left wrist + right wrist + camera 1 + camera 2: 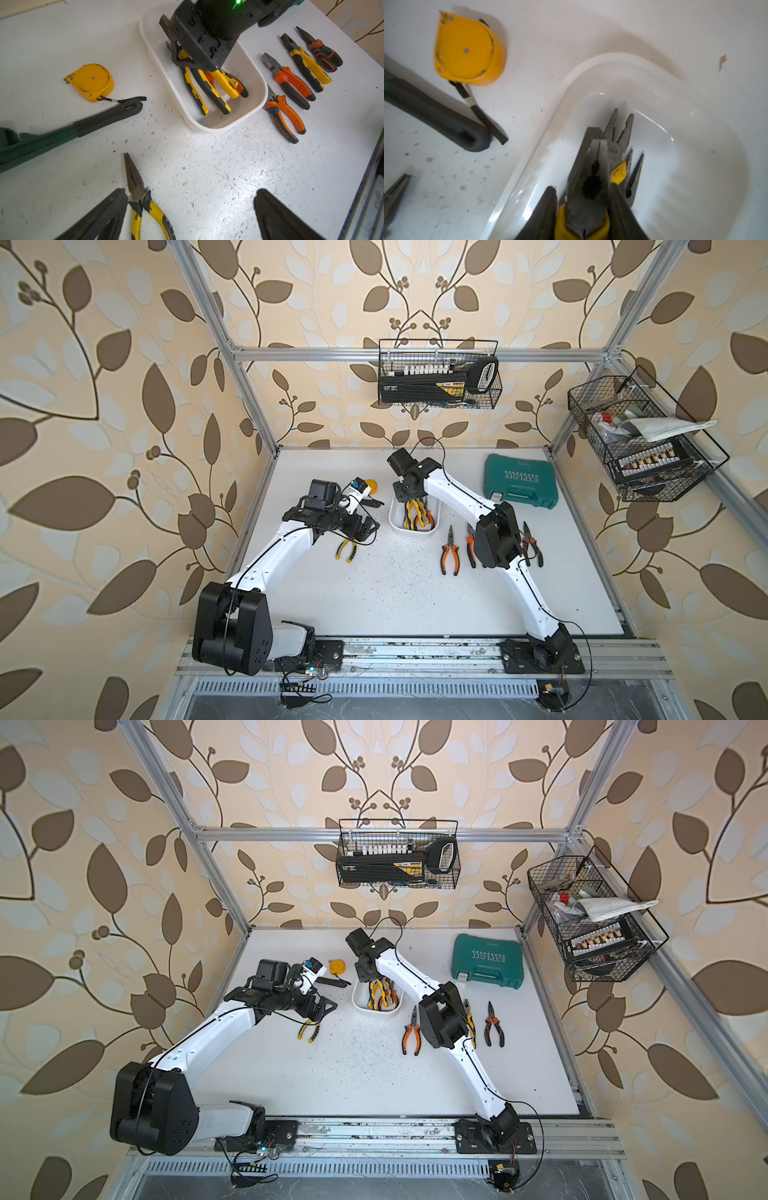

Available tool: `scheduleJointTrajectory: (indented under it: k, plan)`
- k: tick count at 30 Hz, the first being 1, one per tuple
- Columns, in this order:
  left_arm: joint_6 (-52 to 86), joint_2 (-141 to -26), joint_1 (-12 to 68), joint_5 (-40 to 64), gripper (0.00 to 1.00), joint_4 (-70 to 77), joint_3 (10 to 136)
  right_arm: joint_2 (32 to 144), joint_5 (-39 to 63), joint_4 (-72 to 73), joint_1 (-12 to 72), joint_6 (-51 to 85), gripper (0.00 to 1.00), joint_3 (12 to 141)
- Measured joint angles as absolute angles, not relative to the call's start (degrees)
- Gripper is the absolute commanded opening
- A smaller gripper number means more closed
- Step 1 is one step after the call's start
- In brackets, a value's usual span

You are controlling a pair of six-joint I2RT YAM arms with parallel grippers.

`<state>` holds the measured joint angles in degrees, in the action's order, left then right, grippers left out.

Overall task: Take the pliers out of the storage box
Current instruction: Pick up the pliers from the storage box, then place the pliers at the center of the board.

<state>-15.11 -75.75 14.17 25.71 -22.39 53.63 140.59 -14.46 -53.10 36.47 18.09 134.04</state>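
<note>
Right gripper [581, 191] is closed on the steel head of the yellow-handled pliers [588, 166]. These lie lengthwise inside the storage box [695, 128], handles toward the robot's base. Other pliers [620, 133] lie just beside them. Left gripper [190, 216] stands open, well apart from the box.

In a top view the right gripper [371, 984] reaches down into the white storage box [376, 1009], among yellow-handled pliers [376, 996] (its jaws hidden). One pair of orange-handled pliers [411, 1033] lies on the tabletop [353, 1073] just beside the box.
</note>
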Motion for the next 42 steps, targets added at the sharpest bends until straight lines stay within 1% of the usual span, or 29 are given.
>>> scheduleJointTrajectory:
  k: [4,11,17,23,27,31,34,37,42]
  plan:
    - [-16.53,-75.75,14.17,26.24,0.99,-22.33,53.69,137.12,-14.15,-51.51,36.25,19.27,0.21,133.08]
    - [-19.86,-75.72,14.17,29.08,0.99,-22.79,55.18,132.81,-13.80,-51.29,35.97,21.69,0.20,129.10]
    - [-23.94,-74.72,14.17,32.82,0.99,-23.42,55.24,124.99,-13.85,-51.68,36.67,23.86,0.20,118.89]
    - [-28.93,-70.04,14.17,36.23,0.99,-26.02,53.71,113.40,-15.79,-51.11,41.28,25.08,0.20,105.82]
    - [-31.73,-65.52,14.35,37.98,0.99,-28.10,50.89,107.68,-16.64,-50.13,47.35,26.17,0.20,98.10]
    - [-32.14,-61.23,14.79,39.00,0.99,-29.65,48.03,106.37,-16.69,-49.01,52.47,28.67,0.20,92.31]
    - [-31.83,-59.16,15.51,39.31,0.99,-29.67,45.93,106.37,-16.49,-48.25,54.30,31.27,0.20,87.74]
    - [-31.20,-58.48,16.23,39.31,0.99,-29.93,44.49,106.72,-16.23,-48.16,54.89,33.78,0.19,84.29]
    - [-30.09,-58.37,17.39,39.18,0.99,-29.98,44.07,108.47,-16.36,-47.20,54.85,36.03,0.19,82.21]
